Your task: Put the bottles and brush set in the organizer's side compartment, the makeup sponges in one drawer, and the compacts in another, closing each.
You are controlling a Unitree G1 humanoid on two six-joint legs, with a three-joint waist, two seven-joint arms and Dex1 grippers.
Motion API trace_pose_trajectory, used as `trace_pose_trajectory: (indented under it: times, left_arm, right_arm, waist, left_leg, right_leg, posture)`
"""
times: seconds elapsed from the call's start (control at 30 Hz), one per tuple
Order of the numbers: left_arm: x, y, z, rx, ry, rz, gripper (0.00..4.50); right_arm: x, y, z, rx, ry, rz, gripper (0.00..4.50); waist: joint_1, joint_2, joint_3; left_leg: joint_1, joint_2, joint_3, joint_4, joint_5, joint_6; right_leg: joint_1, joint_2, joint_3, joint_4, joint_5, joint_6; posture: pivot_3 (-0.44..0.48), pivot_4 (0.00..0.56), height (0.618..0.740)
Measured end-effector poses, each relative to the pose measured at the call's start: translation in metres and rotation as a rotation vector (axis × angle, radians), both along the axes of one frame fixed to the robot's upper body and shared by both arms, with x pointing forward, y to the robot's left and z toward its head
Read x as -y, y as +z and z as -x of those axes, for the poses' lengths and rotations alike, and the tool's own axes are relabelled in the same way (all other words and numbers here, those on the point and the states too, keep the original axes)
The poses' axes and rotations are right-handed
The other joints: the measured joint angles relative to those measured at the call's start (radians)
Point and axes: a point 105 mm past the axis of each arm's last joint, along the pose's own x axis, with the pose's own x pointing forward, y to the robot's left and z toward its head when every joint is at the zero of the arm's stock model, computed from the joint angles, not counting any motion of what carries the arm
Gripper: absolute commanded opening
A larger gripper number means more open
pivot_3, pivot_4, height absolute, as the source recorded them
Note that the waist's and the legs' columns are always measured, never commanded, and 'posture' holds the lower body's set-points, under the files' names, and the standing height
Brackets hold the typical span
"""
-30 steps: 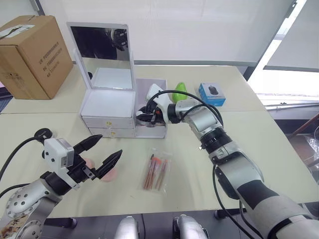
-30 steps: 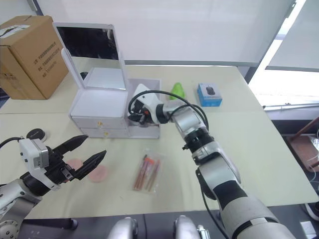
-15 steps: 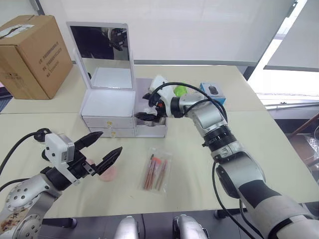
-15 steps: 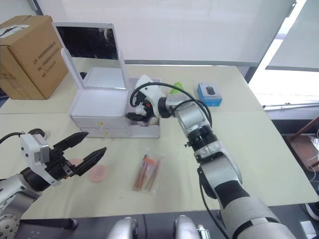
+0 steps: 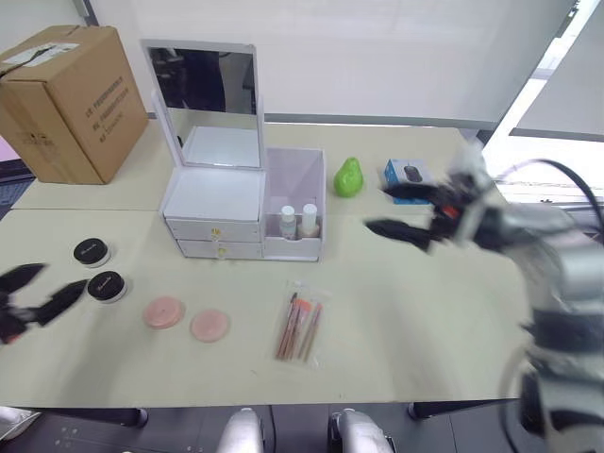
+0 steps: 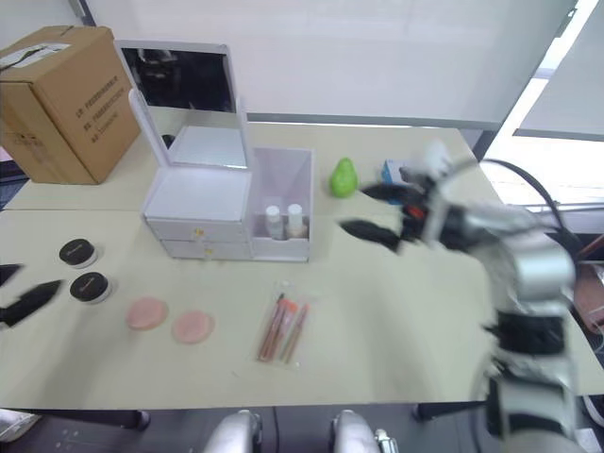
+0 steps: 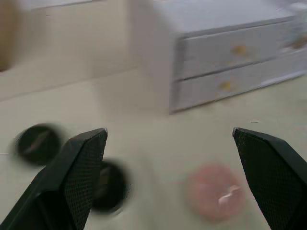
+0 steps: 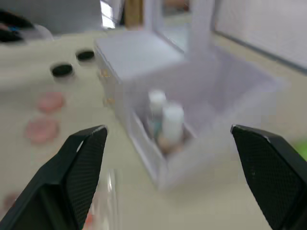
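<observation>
Now two bottles [image 5: 298, 220] are stood upright, side by side, in the organizer's side compartment [image 5: 295, 192]. The brush set [image 5: 299, 327] is laid flat on the table [image 5: 425, 321] near the organizer, its long axis running near-to-far. Both the left gripper [image 5: 33, 297] and right gripper [image 5: 404, 209] are spread wide, nothing held.

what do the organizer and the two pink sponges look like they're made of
The organizer looks like hard white plastic with a smooth, slightly glossy finish: flat moulded panels, small gold drawer knobs, and a mirror standing upright at the back. The two pink sponges look like soft foam: round, flat pads with a shiny glint on one, though their texture is too small to confirm.
</observation>
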Motion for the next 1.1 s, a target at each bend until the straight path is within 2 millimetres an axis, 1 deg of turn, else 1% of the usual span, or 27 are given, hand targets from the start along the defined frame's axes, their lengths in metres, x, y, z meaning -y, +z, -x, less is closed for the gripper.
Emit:
trace_pose_trajectory:
  times: [0.03,0.07,0.1,0.17,0.2,0.27,0.33,0.43,0.53,0.63,0.67,0.7,0.73,0.77,0.8,0.83,0.9,0.97,1.03,1.1]
  left_arm:
    - [-0.021,0.003,0.006,-0.004,0.058,-0.005,4.5]
    - [-0.036,0.006,0.011,-0.003,0.101,-0.016,4.5]
    - [-0.056,0.01,0.015,0.002,0.157,-0.032,4.5]
    - [-0.085,0.015,0.026,0.012,0.252,-0.049,4.5]
    - [-0.095,0.016,0.031,0.017,0.284,-0.053,4.5]
    - [-0.104,0.014,0.033,0.028,0.298,-0.047,4.5]
    - [-0.108,0.008,0.032,0.024,0.3,-0.038,4.5]
    - [-0.107,0.003,0.027,0.026,0.274,-0.03,4.5]
    - [-0.101,0.002,0.02,0.026,0.228,-0.038,4.5]
    - [-0.088,-0.002,0.011,0.022,0.154,-0.048,4.5]
    - [-0.074,-0.008,0.004,0.026,0.096,-0.045,4.5]
    - [-0.055,-0.016,-0.003,0.022,0.027,-0.031,4.5]
    - [-0.032,-0.025,-0.012,0.015,-0.056,-0.015,4.5]
    - [0.001,-0.037,-0.02,0.0,-0.157,0.006,4.5]
    - [0.03,-0.044,-0.027,-0.012,-0.241,0.034,4.5]
    - [0.056,-0.049,-0.032,-0.017,-0.309,0.065,4.5]
    - [0.104,-0.05,-0.038,-0.016,-0.431,0.109,4.5]
    - [0.152,-0.047,-0.042,-0.002,-0.566,0.148,4.09]
    - [0.187,-0.047,-0.041,-0.005,-0.677,0.167,3.61]
    - [0.214,-0.054,-0.037,-0.033,-0.786,0.174,2.95]
  right_arm:
    - [0.021,-0.015,0.008,-0.04,-0.062,0.007,4.46]
    - [0.036,-0.023,0.015,-0.06,-0.106,0.006,4.46]
    - [0.057,-0.033,0.025,-0.077,-0.163,0.013,4.46]
    - [0.088,-0.043,0.039,-0.097,-0.249,0.034,4.46]
    - [0.098,-0.046,0.043,-0.1,-0.281,0.037,4.46]
    - [0.108,-0.05,0.048,-0.091,-0.309,0.064,4.46]
    - [0.109,-0.053,0.049,-0.085,-0.308,0.072,4.46]
    - [0.105,-0.053,0.048,-0.071,-0.301,0.075,4.46]
    - [0.09,-0.05,0.044,-0.049,-0.259,0.08,4.46]
    - [0.066,-0.047,0.045,-0.061,-0.177,0.066,4.46]
    - [0.054,-0.045,0.046,-0.08,-0.139,0.048,4.46]
    - [0.038,-0.043,0.047,-0.099,-0.086,0.026,4.46]
    - [0.021,-0.04,0.048,-0.118,-0.031,0.0,4.46]
    - [0.001,-0.038,0.052,-0.148,0.037,-0.02,4.46]
    - [-0.013,-0.037,0.057,-0.181,0.094,-0.029,4.46]
    - [-0.024,-0.038,0.062,-0.219,0.139,-0.035,4.46]
    - [-0.039,-0.043,0.072,-0.319,0.193,-0.047,4.46]
    - [-0.049,-0.049,0.074,-0.437,0.195,-0.058,4.5]
    - [-0.058,-0.059,0.077,-0.544,0.195,-0.044,4.5]
    - [-0.067,-0.069,0.076,-0.661,0.182,-0.055,4.5]
  waist:
    - [-0.001,0.0,0.0]
    - [-0.001,0.0,0.0]
    - [-0.001,0.0,0.0]
    - [-0.003,0.001,0.0]
    - [-0.006,0.001,-0.001]
    - [-0.009,0.001,-0.001]
    - [-0.012,0.001,-0.001]
    - [-0.011,0.0,-0.001]
    - [-0.01,-0.001,-0.002]
    - [-0.008,-0.001,-0.002]
    - [-0.006,0.0,-0.002]
    - [-0.004,0.001,-0.002]
    - [-0.002,0.001,-0.002]
    - [-0.001,0.0,-0.003]
    - [0.002,-0.003,-0.003]
    - [0.005,-0.006,-0.003]
    - [0.01,-0.011,-0.005]
    - [0.01,-0.012,-0.005]
    - [0.008,-0.013,-0.006]
    - [0.005,-0.013,-0.009]
  left_leg:
    - [0.0,-0.001,0.003,-0.001,-0.002,-0.004]
    - [0.0,-0.001,0.004,-0.003,-0.004,-0.006]
    - [-0.001,-0.002,0.004,-0.004,-0.004,-0.007]
    - [0.0,-0.002,0.006,-0.005,-0.004,-0.007]
    - [0.0,-0.002,0.006,-0.005,-0.005,-0.008]
    - [0.001,-0.002,0.007,-0.006,-0.005,-0.008]
    - [0.001,-0.001,0.008,-0.006,-0.005,-0.009]
    - [0.0,-0.001,0.008,-0.006,-0.005,-0.009]
    - [-0.001,-0.001,0.008,-0.005,-0.005,-0.009]
    - [-0.001,-0.001,0.009,-0.005,-0.005,-0.009]
    - [-0.001,-0.001,0.011,-0.005,-0.005,-0.009]
    - [-0.002,0.0,0.013,-0.005,-0.005,-0.009]
    - [-0.002,0.0,0.014,-0.005,-0.005,-0.009]
    - [-0.005,0.0,0.014,-0.004,-0.005,-0.009]
    - [-0.007,0.001,0.014,-0.002,-0.005,-0.008]
    - [-0.008,0.004,0.015,-0.002,-0.005,-0.008]
    - [-0.008,0.005,0.015,0.002,-0.003,-0.005]
    - [-0.008,0.005,0.016,0.002,-0.001,-0.001]
    - [-0.007,0.004,0.016,0.003,0.0,0.0]
    - [-0.006,0.004,0.014,0.003,0.0,0.0]
  right_leg:
    - [-0.003,-0.002,0.001,0.001,0.0,0.0]
    - [-0.004,-0.003,0.0,0.001,0.0,0.0]
    - [-0.006,-0.005,0.0,0.002,0.0,0.0]
    - [-0.007,-0.006,0.0,0.002,0.0,0.0]
    - [-0.007,-0.006,0.0,0.002,0.0,0.0]
    - [-0.007,-0.007,-0.001,0.002,0.0,0.0]
    - [-0.008,-0.007,-0.002,0.002,0.001,0.0]
    - [-0.008,-0.007,-0.002,0.002,0.001,0.001]
    - [-0.008,-0.007,-0.003,0.002,0.002,0.001]
    - [-0.008,-0.008,-0.002,0.002,0.002,0.001]
    - [-0.007,-0.009,-0.002,0.003,0.002,0.002]
    - [-0.007,-0.01,-0.002,0.003,0.003,0.002]
    - [-0.008,-0.01,-0.001,0.003,0.004,0.002]
    - [-0.008,-0.01,-0.001,0.003,0.004,0.002]
    - [-0.008,-0.009,-0.001,0.003,0.005,0.003]
    - [-0.008,-0.009,-0.003,0.002,0.005,0.003]
    - [-0.007,-0.007,-0.003,0.002,0.006,0.002]
    - [-0.003,-0.007,-0.002,0.002,0.007,0.001]
    - [-0.002,-0.006,0.0,0.002,0.007,0.002]
    - [-0.001,-0.003,0.001,0.002,0.007,0.002]
  posture:
    - [0.0,0.15,0.729]
    - [0.0,0.15,0.729]
    - [0.0,0.15,0.729]
    - [0.0,0.15,0.729]
    - [0.0,0.15,0.729]
    - [0.0,0.15,0.729]
    - [0.0,0.15,0.729]
    - [0.0,0.15,0.729]
    - [0.0,0.15,0.729]
    - [0.0,0.15,0.729]
    - [0.0,0.15,0.729]
    - [0.0,0.15,0.729]
    - [0.0,0.15,0.729]
    - [0.0,0.15,0.729]
    - [0.0,0.15,0.729]
    - [0.0,0.15,0.729]
    - [0.0,0.15,0.729]
    - [0.0,0.15,0.729]
    - [0.0,0.15,0.729]
    - [0.0,0.15,0.729]
